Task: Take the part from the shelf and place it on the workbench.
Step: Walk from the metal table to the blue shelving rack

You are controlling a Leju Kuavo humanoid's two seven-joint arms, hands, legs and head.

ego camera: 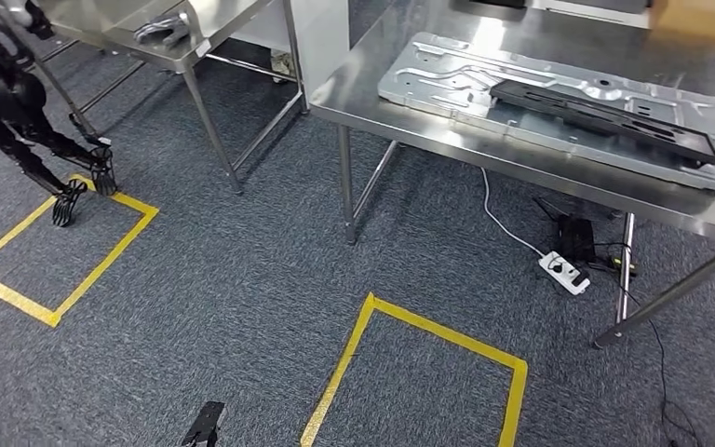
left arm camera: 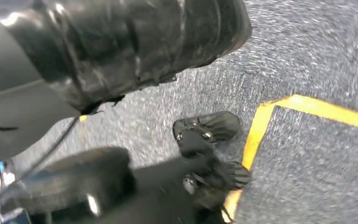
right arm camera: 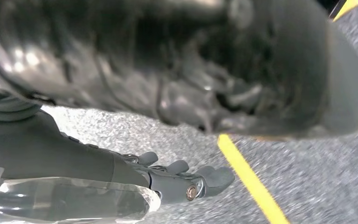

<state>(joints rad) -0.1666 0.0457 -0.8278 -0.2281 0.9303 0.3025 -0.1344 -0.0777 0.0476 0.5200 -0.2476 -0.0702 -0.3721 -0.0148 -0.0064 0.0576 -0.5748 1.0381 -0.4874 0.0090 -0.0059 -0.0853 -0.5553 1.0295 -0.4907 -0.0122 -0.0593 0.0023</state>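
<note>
A long black part [ego camera: 605, 114] lies on a silver metal panel [ego camera: 447, 79] on the steel workbench [ego camera: 372, 107] at the upper right. My left hand [left arm camera: 209, 154] hangs over the grey carpet beside a yellow tape line, fingers loosely apart, holding nothing; its dark tip [ego camera: 205, 424] pokes in at the bottom edge of the head view. My right hand [right arm camera: 186, 183] also hangs low over the carpet, fingers stretched out and empty. Both hands are far below the workbench top.
A second steel table [ego camera: 149, 42] stands at the upper left with a dark object [ego camera: 163, 28] on it. Another dark robot [ego camera: 19, 112] stands by a yellow floor square [ego camera: 56, 312]. A second yellow square [ego camera: 428, 326] lies ahead. A power strip [ego camera: 565, 272] and cables lie under the workbench.
</note>
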